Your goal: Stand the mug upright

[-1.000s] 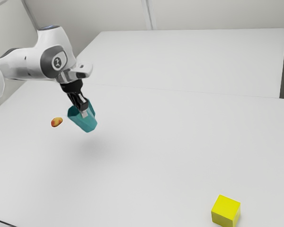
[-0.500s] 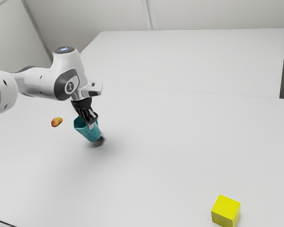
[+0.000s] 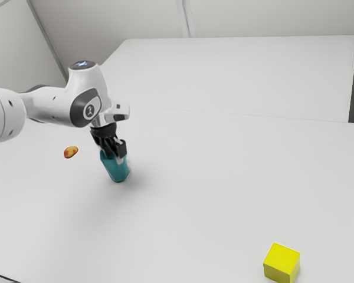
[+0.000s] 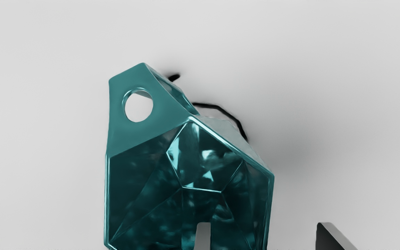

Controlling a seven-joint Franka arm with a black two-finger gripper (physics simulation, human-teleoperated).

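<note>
The teal mug (image 3: pixel 117 168) stands on the table on its base, upright or very nearly so; a slight lean cannot be ruled out. My gripper (image 3: pixel 115 157) is at its rim from above, fingers apart. In the wrist view the mug (image 4: pixel 144 187) shows its open mouth, inner floor and a handle with a round hole. The gripper (image 4: pixel 262 236) is open across one mug wall: one finger (image 4: pixel 203 238) is over the mouth, the other (image 4: pixel 330 239) outside, with a gap between each and the wall. The far side of the mug is hidden.
A small orange-brown object (image 3: pixel 71 152) lies close to the mug, toward the exterior view's left. A yellow cube (image 3: pixel 281 263) sits far off near the exterior view's lower right. All rest on the white table (image 3: pixel 200 194).
The mug, tilted and held off the table a second ago, has come down and swung to a much more upright pose. My hand moved down and toward the exterior view's right, and its fingers have opened.
</note>
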